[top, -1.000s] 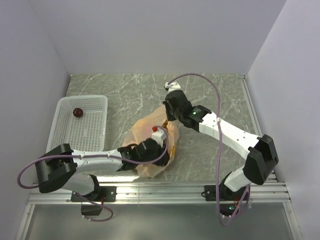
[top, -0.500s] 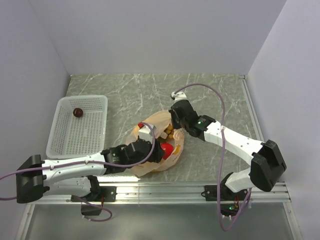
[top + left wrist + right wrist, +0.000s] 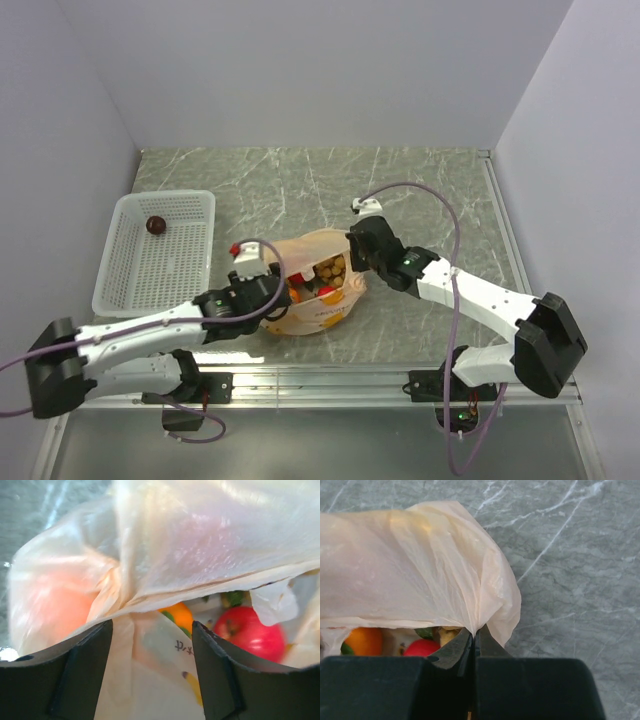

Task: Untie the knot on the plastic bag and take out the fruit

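Note:
The plastic bag [image 3: 318, 312] lies mid-table with its mouth gaping, and no knot shows. Fruit fills it: a tan cluster [image 3: 331, 268], a red one [image 3: 328, 293] and an orange [image 3: 178, 615]. My left gripper [image 3: 279, 298] is at the bag's left side. In the left wrist view its jaws [image 3: 152, 626] stand open, with loose bag plastic lying between them and a red fruit [image 3: 248, 633] just beyond. My right gripper [image 3: 357, 264] is shut on the bag's right rim [image 3: 475, 631], holding it up. A dark maroon fruit [image 3: 155, 225] lies in the white basket [image 3: 130, 203].
The basket stands at the left, close to the side wall. Purple cables [image 3: 440, 215] loop over the right arm and trail beside the left arm. A metal rail [image 3: 330, 385] runs along the near table edge. Grey walls close in the back and both sides.
My left gripper has drawn back leftward out of the bag and opened. My right gripper has moved nearer with the rim, and the bag's mouth now gapes, showing fruit.

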